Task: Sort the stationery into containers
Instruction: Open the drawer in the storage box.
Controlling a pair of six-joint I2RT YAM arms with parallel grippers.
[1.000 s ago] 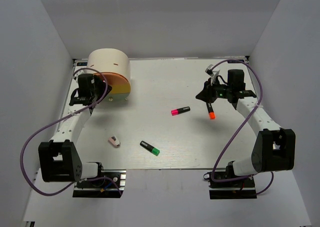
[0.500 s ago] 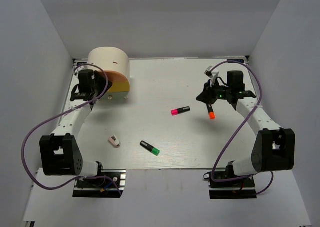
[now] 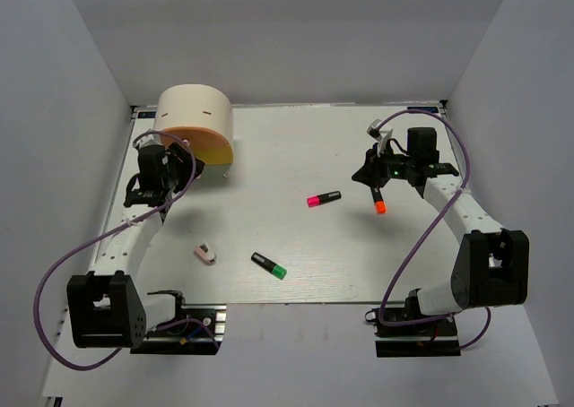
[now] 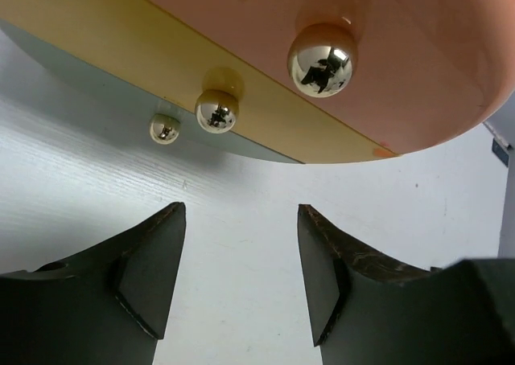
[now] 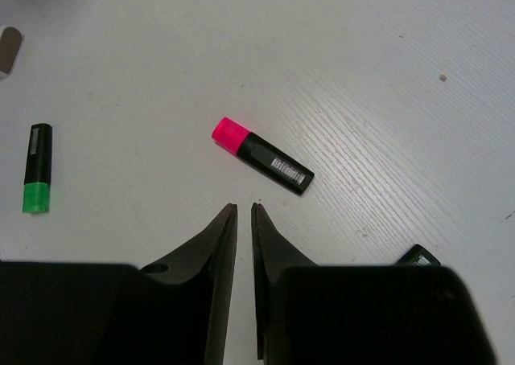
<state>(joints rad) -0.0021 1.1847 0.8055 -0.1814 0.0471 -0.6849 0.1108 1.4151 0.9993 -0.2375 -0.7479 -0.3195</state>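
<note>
Retreating from the orange drawer [image 4: 201,11], left pincer [image 4: 240,212], jaws parted.

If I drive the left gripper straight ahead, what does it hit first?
Probably the yellow drawer, near its knob; only bare table lies before it, though depth is hard to judge.

A: Where does the organizer [image 3: 195,118] sit?
B: Far left on the desk [image 3: 296,147]. The middle highlighter [image 3: 324,198] lies mid-desk, the near highlighter [image 3: 269,265] nearer, the eraser [image 3: 205,254] left of it, the right highlighter [image 3: 378,201] off right.
</note>
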